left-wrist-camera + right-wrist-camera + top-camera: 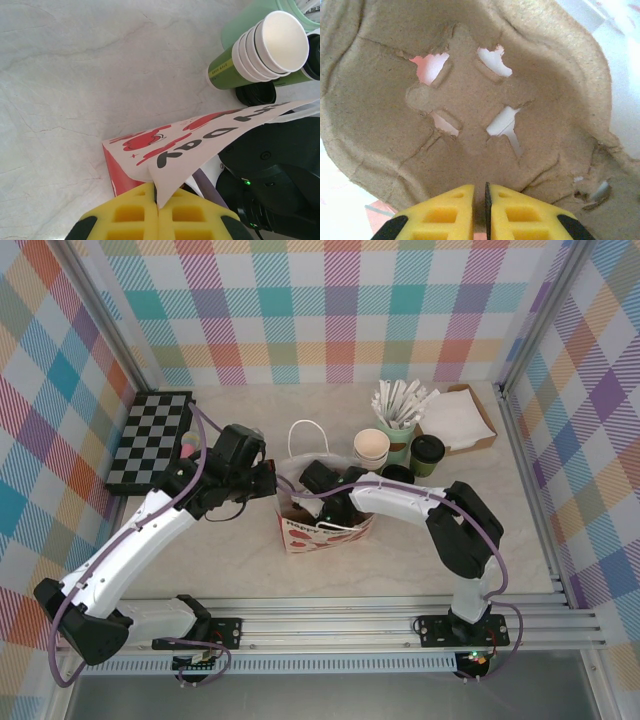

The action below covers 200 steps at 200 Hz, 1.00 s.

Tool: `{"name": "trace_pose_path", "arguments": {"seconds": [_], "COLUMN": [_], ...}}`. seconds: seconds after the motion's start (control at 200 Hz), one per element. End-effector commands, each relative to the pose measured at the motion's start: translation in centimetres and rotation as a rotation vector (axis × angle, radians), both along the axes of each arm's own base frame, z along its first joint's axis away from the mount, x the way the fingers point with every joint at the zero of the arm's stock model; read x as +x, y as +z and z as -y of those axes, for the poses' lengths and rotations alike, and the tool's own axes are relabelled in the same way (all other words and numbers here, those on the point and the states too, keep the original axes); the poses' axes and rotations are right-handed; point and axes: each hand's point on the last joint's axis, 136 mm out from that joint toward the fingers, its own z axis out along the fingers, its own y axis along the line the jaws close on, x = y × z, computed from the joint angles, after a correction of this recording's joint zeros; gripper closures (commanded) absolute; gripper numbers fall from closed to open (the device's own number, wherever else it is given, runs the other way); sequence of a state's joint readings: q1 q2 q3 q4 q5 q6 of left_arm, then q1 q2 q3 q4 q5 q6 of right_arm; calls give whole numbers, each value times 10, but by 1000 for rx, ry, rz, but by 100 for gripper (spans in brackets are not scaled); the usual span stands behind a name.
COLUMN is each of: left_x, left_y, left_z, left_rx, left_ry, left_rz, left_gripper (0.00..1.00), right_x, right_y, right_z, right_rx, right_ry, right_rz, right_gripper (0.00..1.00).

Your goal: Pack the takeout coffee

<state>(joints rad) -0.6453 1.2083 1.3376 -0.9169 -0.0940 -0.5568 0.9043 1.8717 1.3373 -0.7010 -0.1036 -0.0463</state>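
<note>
Both pincers at the paper bag; coffee not in the bag.
Left pincer [158, 200]: yellow pads pressed together on the top edge of the paper bag [200, 140], the printed sheet pinched between them and running away to the far right. The bag stands mid-tabletop [230, 550], mouth up. Right pincer [480, 192]: narrow, pads almost together on the lower rim of a brown pulp cup carrier [470, 100], which tilts up close in front of the wrist camera; from above this pincer sits down in the bag's mouth. Far right of the bag is the stack of lidless cups [371, 448]. The takeout coffee [428, 451] stands upright on the tabletop just right of that stack, black lid on, apart from both pincers and outside the bag.
</note>
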Motion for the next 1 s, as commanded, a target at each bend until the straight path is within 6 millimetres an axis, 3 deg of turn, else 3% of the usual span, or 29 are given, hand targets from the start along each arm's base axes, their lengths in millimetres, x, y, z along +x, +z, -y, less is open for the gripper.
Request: {"name": "trace_pose_path", "arguments": {"seconds": [0.0, 0.105, 0.31, 0.455, 0.605, 0.875, 0.995], "left_x": [-5, -7, -8, -6, -3, -1, -1], "left_y": [7, 7, 7, 6, 3, 4, 2], "left_z": [-2, -6, -10, -10, -11, -11, -12], "left_rx": [-22, -14, -1, 0, 18, 22, 25], "left_ry": [-6, -1, 10, 15, 26, 40, 46], "left_rz": [10, 12, 17, 21, 13, 10, 5], "left_gripper": [100, 100, 100, 100, 100, 100, 100], "right_x": [14, 16, -10, -21, -19, -22, -28], "right_y": [-4, 9, 40, 37, 34, 50, 37], "right_z": [-2, -7, -22, -21, -20, -26, -22], "right_rx": [-26, 1, 130, 157, 178, 243, 242], "right_ry": [10, 25, 76, 75, 66, 109, 173], "right_rz": [82, 96, -7, -54, -28, -6, -3], "right_gripper": [85, 83, 82, 82, 82, 83, 85]}}
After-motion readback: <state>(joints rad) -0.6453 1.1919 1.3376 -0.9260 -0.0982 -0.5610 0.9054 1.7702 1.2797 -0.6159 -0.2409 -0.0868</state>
